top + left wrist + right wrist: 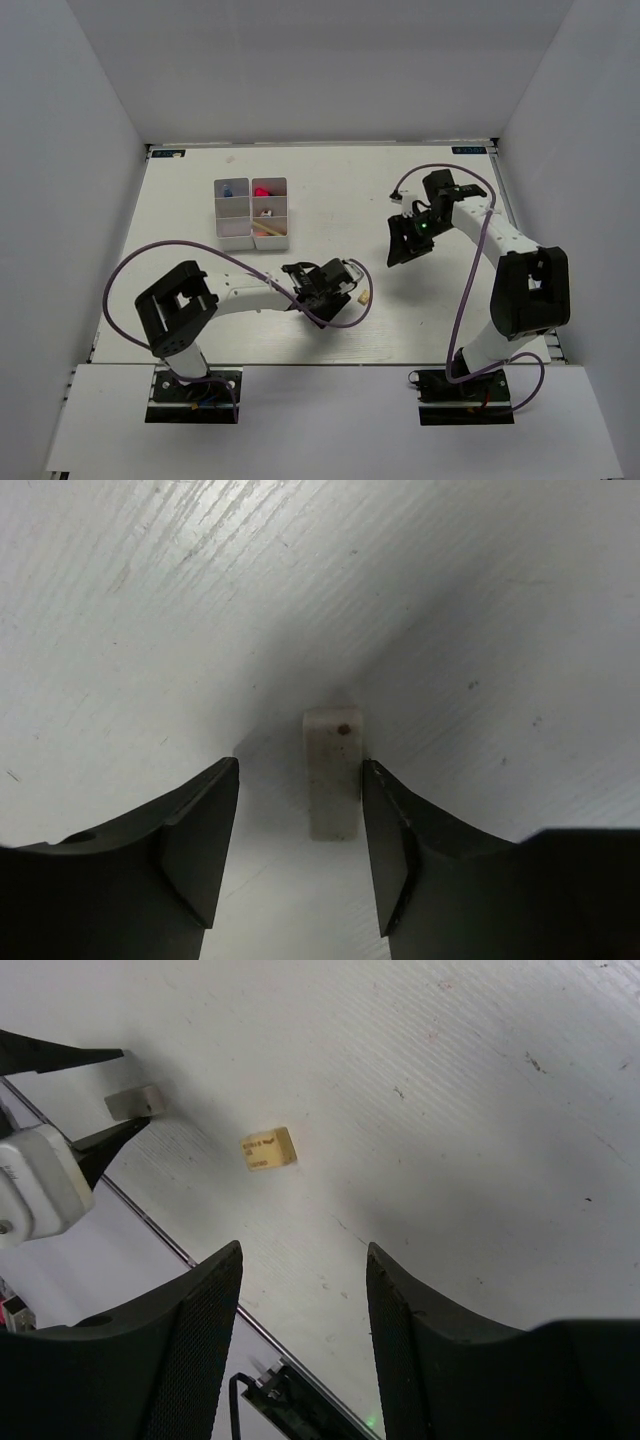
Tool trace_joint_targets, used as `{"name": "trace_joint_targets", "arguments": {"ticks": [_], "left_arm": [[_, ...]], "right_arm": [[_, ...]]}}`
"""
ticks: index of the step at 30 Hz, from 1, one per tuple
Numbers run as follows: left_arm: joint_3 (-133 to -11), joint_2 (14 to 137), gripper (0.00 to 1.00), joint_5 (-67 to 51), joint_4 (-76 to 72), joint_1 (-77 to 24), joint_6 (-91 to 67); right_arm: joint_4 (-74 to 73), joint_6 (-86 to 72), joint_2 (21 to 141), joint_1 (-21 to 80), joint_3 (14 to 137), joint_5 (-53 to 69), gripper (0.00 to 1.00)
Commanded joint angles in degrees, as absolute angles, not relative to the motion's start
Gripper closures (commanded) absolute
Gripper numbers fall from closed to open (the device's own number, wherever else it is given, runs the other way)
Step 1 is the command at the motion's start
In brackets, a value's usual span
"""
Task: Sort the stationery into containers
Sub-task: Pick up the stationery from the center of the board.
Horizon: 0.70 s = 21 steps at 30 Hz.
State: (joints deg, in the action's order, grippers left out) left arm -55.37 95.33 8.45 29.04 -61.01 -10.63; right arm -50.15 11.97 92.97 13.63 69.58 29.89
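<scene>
Top view: the two trays (250,212) stand together at the far left of the surface (330,190), with a blue piece (228,188) and a pink piece (263,190) in their far compartments. The left gripper (350,274) is stretched low across the middle, well apart from the trays. A tan eraser (363,297) lies just beside its tip. The right gripper (398,255) hangs above the surface further right, pointing down towards the same patch, probably to take what lies there.

Left wrist: the fingers (200,840) are spread either side of a small white eraser (333,775) that rests on the surface. One finger touches or nearly touches its side and the other stands clear, so nothing is pinched yet. The gripper looks lined up to close on it, though off-centre, and the first contact may nudge the eraser sideways.

Right wrist: the right gripper (303,1255) also has its fingers spread and holds nothing. The tan eraser (268,1148) lies loose on the surface ahead of them. At the left edge the left gripper's tips bracket the white eraser (130,1102). Both erasers are outside the trays, so sorting is, I judge, nearly but not wholly done.
</scene>
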Motion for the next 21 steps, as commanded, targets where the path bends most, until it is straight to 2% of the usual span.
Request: {"name": "trace_joint_targets", "arguments": {"ticks": [1,6,9,10,13,14,15,16,17,18,20,21], "left_arm": [[-57.92,96.41,0.39,12.83,28.04,-61.87,-12.74],[-59.24,99.93,0.51,12.31,29.17,-63.1,-14.5],[-58.98,101.25,0.73,12.39,30.14,-63.19,-15.73],[-58.89,101.25,0.86,12.48,30.32,-63.28,-15.91],[-57.83,99.59,0.94,14.76,31.29,-62.76,-17.05],[-57.4,97.14,0.95,16.16,31.55,-62.32,-17.22],[-56.87,95.99,0.95,16.95,31.99,-61.79,-17.66],[-56.52,94.93,0.98,17.05,32.34,-59.35,-17.84],[-55.82,90.92,1.0,17.4,32.95,-58.28,-18.45],[-55.46,89.49,1.0,17.32,33.22,-57.14,-18.46],[-54.41,83.7,1.0,17.84,33.4,-52.13,-19.07],[-54.14,82.45,1.0,18.19,33.05,-47.94,-19.16]], "right_arm": [[-49.22,11.6,90.62,12.57,69.26,33.4,0.44],[-49.31,11.6,90.35,10.81,69.0,34.98,0.45],[-49.31,11.6,90.26,9.41,68.82,36.29,0.45],[-49.31,11.69,90.26,8.88,68.64,36.47,0.45],[-49.48,12.04,90.18,8.44,68.64,37.35,0.44],[-49.57,12.48,90.44,8.35,68.56,37.61,0.4],[-49.83,12.92,90.53,8.26,68.64,38.4,0.31],[-50.97,14.49,90.61,8.35,69.16,38.67,0.17],[-51.59,15.2,91.14,9.22,69.43,39.19,0.15],[-52.81,15.99,91.32,8.53,69.69,41.03,0.17],[-53.87,17.57,91.76,8.44,69.87,43.4,0.46],[-54.31,17.84,92.02,8.61,70.13,43.85,0.68]]}}
